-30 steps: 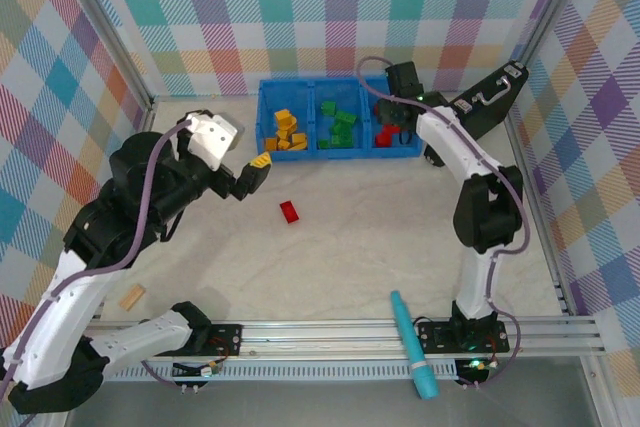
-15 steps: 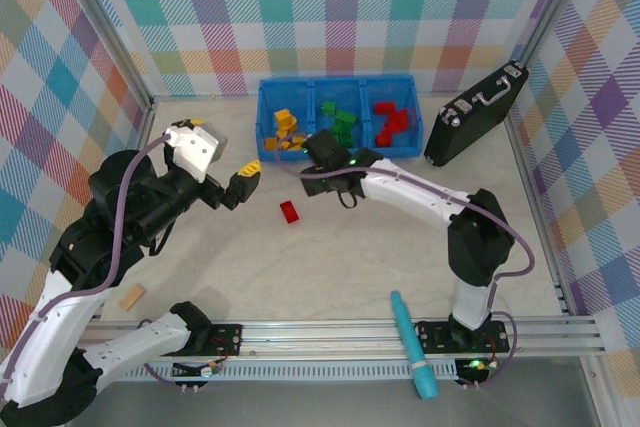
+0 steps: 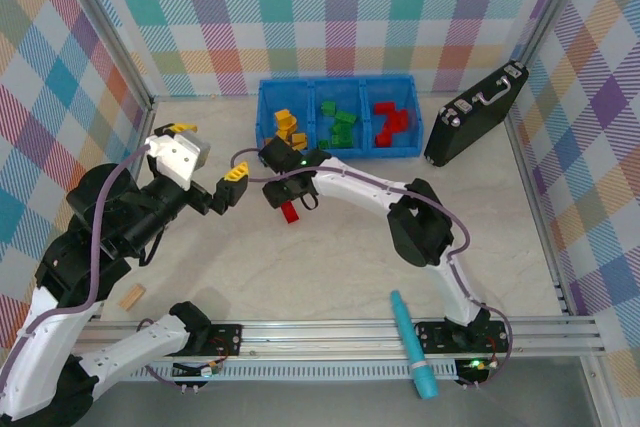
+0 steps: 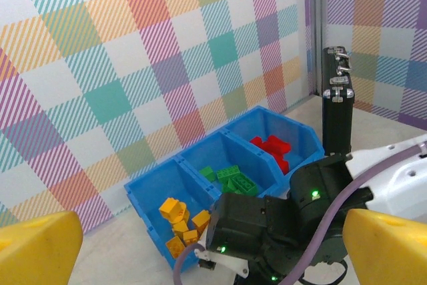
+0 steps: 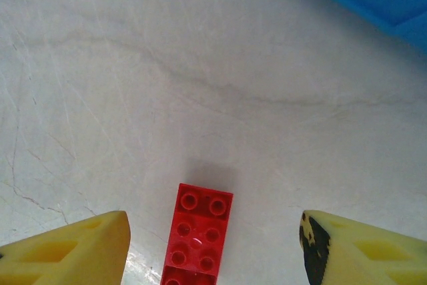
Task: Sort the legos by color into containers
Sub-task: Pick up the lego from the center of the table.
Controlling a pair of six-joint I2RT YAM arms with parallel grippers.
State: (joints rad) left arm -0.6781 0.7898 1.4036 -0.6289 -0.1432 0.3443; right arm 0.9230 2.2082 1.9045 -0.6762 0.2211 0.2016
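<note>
The blue tray [image 3: 262, 110] stands at the back, with yellow legos [image 3: 285, 128] in its left compartment, green legos [image 3: 340, 122] in the middle and red legos [image 3: 392, 121] on the right. One red lego [image 3: 291, 213] lies flat on the table in front of it. My right gripper [image 3: 288, 195] hangs over this brick. In the right wrist view the red lego [image 5: 198, 238] lies lengthwise between the spread yellow fingers of my right gripper [image 5: 212, 250], untouched. My left gripper [image 3: 210, 152] is open and empty, left of the brick. The left wrist view looks past my left gripper [image 4: 213, 248] at the tray [image 4: 152, 185].
A black case [image 3: 475, 117] leans at the tray's right end. A teal marker-like tool [image 3: 412, 344] lies at the front edge and a tan wooden block [image 3: 131, 296] at the front left. Metal frame rails and checkered walls close in the table.
My right arm has swung from the tray's red compartment leftward and nearer, to just above the loose red lego. My left arm has drawn back to the left, still open.
</note>
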